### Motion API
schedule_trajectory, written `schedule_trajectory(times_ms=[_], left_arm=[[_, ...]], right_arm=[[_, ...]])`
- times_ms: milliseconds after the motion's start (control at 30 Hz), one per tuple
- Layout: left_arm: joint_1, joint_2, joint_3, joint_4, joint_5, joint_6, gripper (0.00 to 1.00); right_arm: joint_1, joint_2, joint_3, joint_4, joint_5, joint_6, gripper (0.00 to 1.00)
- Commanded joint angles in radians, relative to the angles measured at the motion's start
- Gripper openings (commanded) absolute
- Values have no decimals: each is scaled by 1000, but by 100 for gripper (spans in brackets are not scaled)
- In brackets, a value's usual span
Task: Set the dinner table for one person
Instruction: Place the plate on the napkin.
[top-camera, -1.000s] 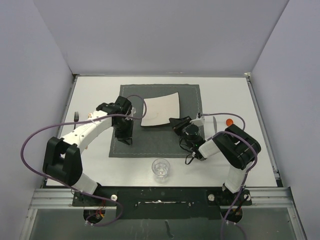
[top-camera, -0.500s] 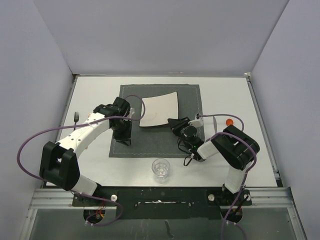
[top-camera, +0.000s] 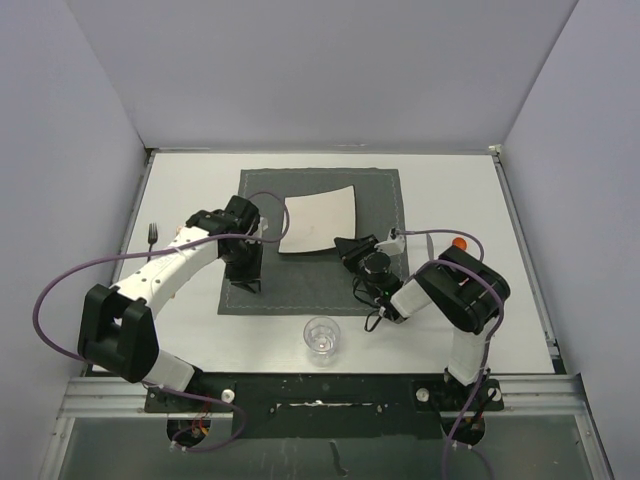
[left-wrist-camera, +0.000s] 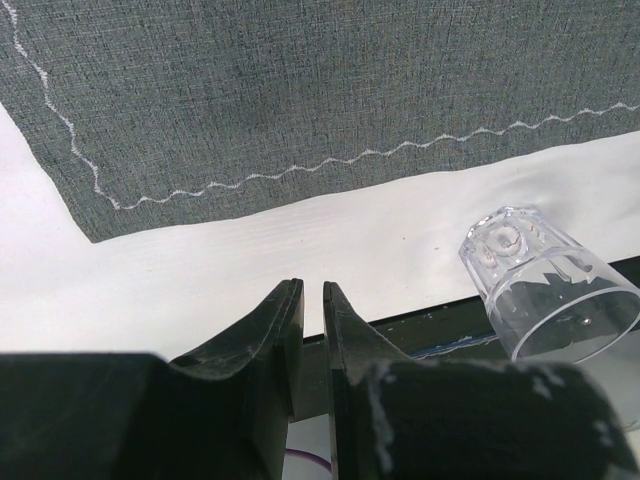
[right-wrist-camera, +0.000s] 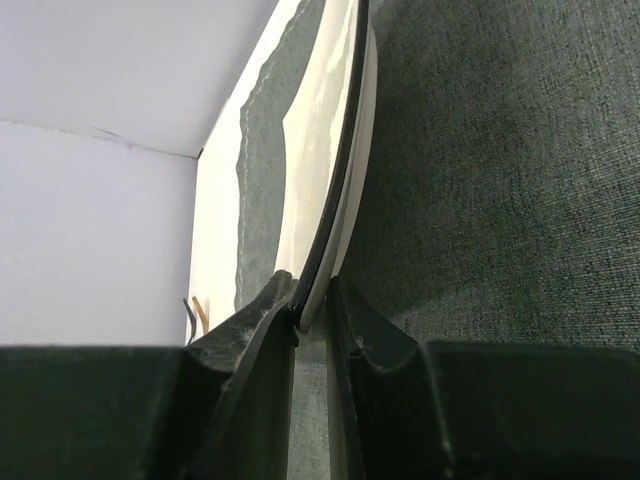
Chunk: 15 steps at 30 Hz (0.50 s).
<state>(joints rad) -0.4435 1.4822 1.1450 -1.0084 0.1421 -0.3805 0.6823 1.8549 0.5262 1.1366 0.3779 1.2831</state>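
Right claw (right-wrist-camera: 312, 302) is clamped narrow on the rim of a square white plate (right-wrist-camera: 322, 150), one finger on each face of its thin edge. Seen from the wrist, that plate runs edge-on away from the fingertips. From above it (top-camera: 320, 222) lies over the far middle of a dark grey stitched cloth placemat (top-camera: 300, 295), skewed and apparently tipped rather than lying flat.

Left claw (left-wrist-camera: 312, 292) is drawn in to a thin slit with nothing between its fingers. It hangs above the placemat's near left part and points almost straight down.

Everything sits on the flat matte white tabletop (top-camera: 450, 190), which spreads wide around the placemat on all but the far side, where only a narrow strip shows. A clear drinking glass (top-camera: 322, 336) stands on its bare surface just near of the placemat, between the two arms, and it also shows in the left wrist view (left-wrist-camera: 550, 290). A fork (top-camera: 152, 234) lies well out to the left, close to the tabletop's edge.
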Motion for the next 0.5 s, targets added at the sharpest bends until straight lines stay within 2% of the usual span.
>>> schedule_trajectory(times_ms=[0, 467], left_arm=[[9, -62, -5, 7, -3, 7, 13], [22, -55, -18, 15, 1, 10, 13]], right_arm=[[11, -3, 86, 328, 40, 48, 0], [13, 55, 100, 340, 43, 83, 0]])
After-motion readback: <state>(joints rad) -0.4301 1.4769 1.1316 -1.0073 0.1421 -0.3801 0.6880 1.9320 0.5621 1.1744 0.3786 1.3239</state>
